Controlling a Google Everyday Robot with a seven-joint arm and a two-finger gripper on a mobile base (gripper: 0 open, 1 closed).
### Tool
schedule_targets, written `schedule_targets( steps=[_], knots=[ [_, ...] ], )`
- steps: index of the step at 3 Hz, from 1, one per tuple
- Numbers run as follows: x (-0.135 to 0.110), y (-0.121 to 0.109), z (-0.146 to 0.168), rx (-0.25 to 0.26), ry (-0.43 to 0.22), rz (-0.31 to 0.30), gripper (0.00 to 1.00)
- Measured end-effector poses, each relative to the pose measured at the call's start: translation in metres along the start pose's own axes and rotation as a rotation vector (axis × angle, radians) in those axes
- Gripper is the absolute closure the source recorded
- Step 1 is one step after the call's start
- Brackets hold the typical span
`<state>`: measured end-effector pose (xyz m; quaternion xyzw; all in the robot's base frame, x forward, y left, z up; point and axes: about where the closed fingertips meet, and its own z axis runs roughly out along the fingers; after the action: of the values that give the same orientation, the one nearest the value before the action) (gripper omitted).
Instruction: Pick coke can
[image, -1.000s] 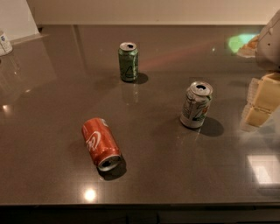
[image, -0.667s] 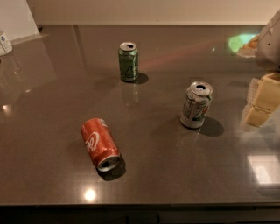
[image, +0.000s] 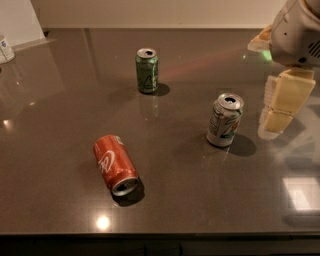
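The coke can (image: 115, 164) is red-orange with white script. It lies on its side on the dark table (image: 60, 110) at the front left, its open end towards the front edge. My gripper (image: 274, 122) hangs at the right side of the table, well above the surface. It is far to the right of the coke can and close to the right of the white-silver can. It holds nothing that I can see.
A dark green can (image: 147, 70) stands upright at the back centre. A white-silver can with green markings (image: 225, 120) stands upright at the centre right, next to my gripper. A small white container (image: 5, 49) stands at the far left edge.
My gripper and arm have moved a little to the left, further into view and closer to the white-silver can. The three cans have not moved.
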<state>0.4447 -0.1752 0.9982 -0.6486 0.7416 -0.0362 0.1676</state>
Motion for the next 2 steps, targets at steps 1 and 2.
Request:
schedule_targets(
  steps=[1, 2],
  knots=[
    [-0.040, -0.003, 0.003, -0.015, -0.019, -0.140, 0.00],
    [-0.082, -0.004, 0.017, -0.029, -0.028, -0.310, 0.00]
  ],
)
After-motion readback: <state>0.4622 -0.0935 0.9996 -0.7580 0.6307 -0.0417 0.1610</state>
